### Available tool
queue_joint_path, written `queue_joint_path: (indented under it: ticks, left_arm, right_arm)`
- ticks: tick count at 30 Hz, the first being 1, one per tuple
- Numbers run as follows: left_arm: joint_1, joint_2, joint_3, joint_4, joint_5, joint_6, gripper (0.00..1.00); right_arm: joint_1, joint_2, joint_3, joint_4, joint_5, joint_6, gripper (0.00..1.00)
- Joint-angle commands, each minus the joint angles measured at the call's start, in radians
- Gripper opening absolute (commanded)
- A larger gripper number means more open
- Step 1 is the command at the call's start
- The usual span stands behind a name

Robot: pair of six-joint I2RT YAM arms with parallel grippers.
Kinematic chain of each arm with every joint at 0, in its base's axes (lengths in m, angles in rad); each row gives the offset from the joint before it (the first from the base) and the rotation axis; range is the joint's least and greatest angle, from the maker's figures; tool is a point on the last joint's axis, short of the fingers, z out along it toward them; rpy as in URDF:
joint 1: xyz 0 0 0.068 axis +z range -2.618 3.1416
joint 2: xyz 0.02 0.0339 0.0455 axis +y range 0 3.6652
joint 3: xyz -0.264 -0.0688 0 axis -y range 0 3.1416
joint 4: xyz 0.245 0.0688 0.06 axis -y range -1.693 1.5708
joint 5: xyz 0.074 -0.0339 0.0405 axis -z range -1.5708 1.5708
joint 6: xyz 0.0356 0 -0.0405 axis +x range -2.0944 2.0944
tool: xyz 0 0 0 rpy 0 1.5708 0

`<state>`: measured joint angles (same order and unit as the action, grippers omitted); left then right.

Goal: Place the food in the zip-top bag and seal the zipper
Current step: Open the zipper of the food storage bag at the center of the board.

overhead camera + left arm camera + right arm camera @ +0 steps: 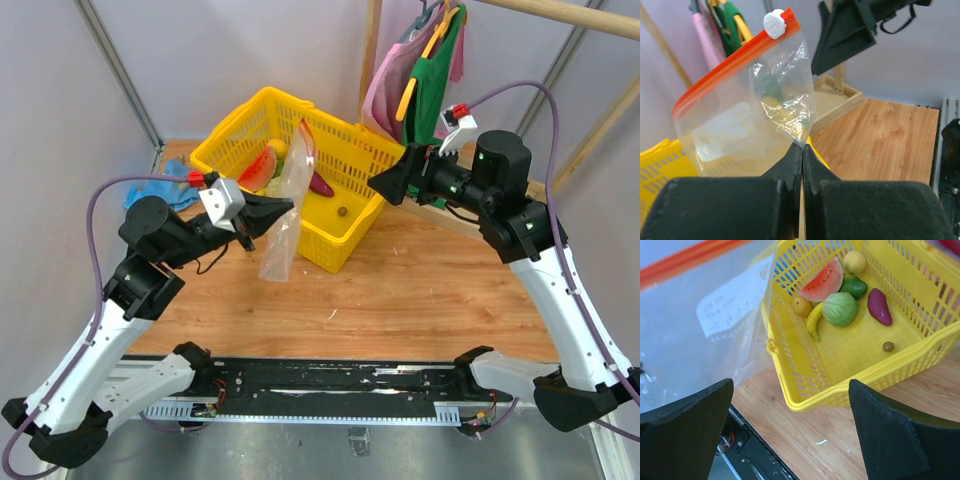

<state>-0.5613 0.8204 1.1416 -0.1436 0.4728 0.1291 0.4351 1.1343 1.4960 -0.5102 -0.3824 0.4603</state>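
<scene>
The left arm reaches forward, its left gripper pinching the body of the zip-top bag aloft. The right gripper hovers, spread wide, near the basket.

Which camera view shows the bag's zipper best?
The left wrist view: the zipper and its white slider are close and sharp. The right wrist view shows only part of the strip; the top view shows a thin red edge.

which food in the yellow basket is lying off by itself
The small brown round piece, alone on the bare floor of the yellow basket. The watermelon wedge, green melon and the rest lie grouped at the other end.
</scene>
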Motion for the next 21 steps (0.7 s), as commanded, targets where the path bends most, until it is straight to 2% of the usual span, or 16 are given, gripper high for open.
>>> queue_joint_path:
  ticks: [1, 12, 21]
  left_arm:
    - [-0.119, 0.017, -0.019, 0.022, -0.069, 0.123, 0.00]
    - [-0.382, 0.041, -0.090, -0.022, -0.276, 0.294, 0.00]
    - [-0.457, 0.061, -0.107, -0.036, -0.342, 0.342, 0.00]
  right_arm:
    - [0.019, 0.019, 0.047, 0.025, -0.018, 0.097, 0.99]
    - [0.017, 0.042, 0.094, -0.048, 0.001, 0.141, 0.98]
    - [0.017, 0.063, 0.115, -0.062, -0.062, 0.143, 0.94]
